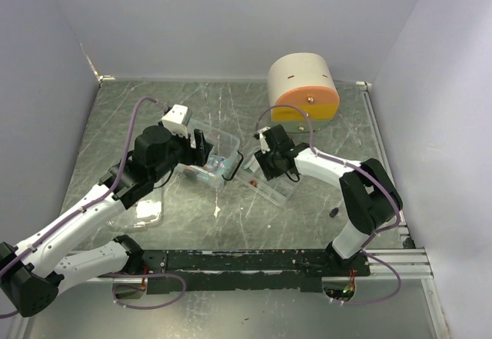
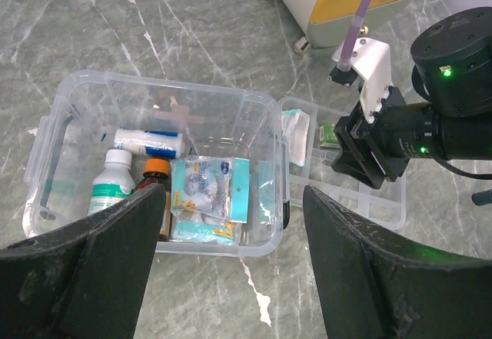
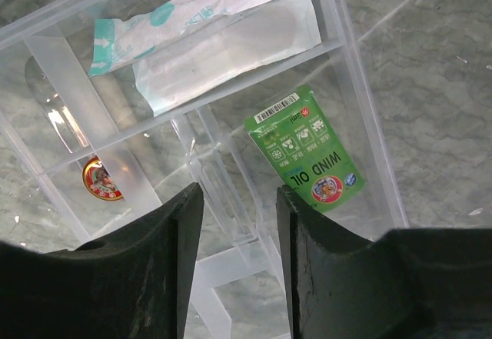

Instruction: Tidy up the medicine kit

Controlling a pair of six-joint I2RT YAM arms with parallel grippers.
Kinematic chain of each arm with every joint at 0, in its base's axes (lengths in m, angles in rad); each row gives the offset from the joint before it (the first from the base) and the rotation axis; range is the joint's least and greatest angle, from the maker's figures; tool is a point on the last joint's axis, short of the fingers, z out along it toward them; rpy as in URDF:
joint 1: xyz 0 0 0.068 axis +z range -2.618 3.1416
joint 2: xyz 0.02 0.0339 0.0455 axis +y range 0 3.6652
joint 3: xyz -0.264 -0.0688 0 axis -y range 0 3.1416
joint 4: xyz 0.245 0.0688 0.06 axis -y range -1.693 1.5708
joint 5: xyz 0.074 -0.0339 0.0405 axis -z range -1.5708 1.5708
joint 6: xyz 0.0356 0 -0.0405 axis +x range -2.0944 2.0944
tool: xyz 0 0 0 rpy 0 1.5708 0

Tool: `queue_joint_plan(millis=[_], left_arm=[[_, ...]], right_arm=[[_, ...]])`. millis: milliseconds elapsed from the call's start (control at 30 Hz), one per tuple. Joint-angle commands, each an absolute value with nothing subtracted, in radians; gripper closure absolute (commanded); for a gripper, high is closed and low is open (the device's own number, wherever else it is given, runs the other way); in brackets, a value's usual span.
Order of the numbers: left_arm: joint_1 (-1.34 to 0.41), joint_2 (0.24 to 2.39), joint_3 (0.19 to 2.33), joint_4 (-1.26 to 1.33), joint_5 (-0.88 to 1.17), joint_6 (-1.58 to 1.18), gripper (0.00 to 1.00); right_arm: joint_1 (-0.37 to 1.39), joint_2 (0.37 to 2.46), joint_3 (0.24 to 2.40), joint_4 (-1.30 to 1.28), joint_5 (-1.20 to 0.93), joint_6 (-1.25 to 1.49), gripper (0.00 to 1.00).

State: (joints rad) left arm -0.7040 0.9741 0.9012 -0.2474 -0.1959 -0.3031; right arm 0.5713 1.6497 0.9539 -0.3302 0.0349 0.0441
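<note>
A clear plastic box point(image 2: 165, 85) holds a white bottle point(image 2: 111, 181), a brown bottle with an orange cap point(image 2: 156, 168), a bandage roll point(image 2: 148, 141) and blue packets point(image 2: 209, 197). My left gripper point(image 2: 233, 193) is open and empty above the box's near edge point(image 1: 219, 143). To the right lies a clear divided tray point(image 3: 361, 85) with a green wind oil sachet point(image 3: 304, 151), white gauze packets point(image 3: 223, 43) and a small round red tin point(image 3: 100, 179). My right gripper point(image 3: 237, 193) is open and empty just above the tray, its jaws either side of a clear divider.
A cream and orange cylinder-shaped unit point(image 1: 304, 85) stands at the back right. A clear lid point(image 1: 142, 212) lies on the table near the left arm. A small dark object point(image 1: 334, 213) lies by the right arm's base. Walls close off three sides.
</note>
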Motion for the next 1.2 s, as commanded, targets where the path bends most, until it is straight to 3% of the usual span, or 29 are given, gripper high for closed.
queue_joint_plan(millis=[0,533,800,933,1167], left_arm=[[-0.712,0.967,0.89,-0.202,-0.204,-0.295,0.17],[-0.712,0.962,0.886,-0.202,-0.216,-0.299,0.17],[-0.712,0.945,0.899,-0.22,-0.261,-0.315,0.17],[-0.711,0.954,0.899,-0.228,-0.258,-0.336,0.16],[-0.711,1.071,0.915,-0.177,-0.018,-0.381,0.16]], right_arm=[[0.574,1.646,0.956,-0.348,0.035,0.045,0.57],[0.602,1.74,0.969,-0.349,0.009,0.024,0.66],[0.62,1.732,0.994,-0.346,0.036,0.06,0.93],[0.621,1.658,0.992,-0.367,0.049,0.103,0.98],[0.621,1.521,0.957,-0.416,0.06,0.174,1.0]])
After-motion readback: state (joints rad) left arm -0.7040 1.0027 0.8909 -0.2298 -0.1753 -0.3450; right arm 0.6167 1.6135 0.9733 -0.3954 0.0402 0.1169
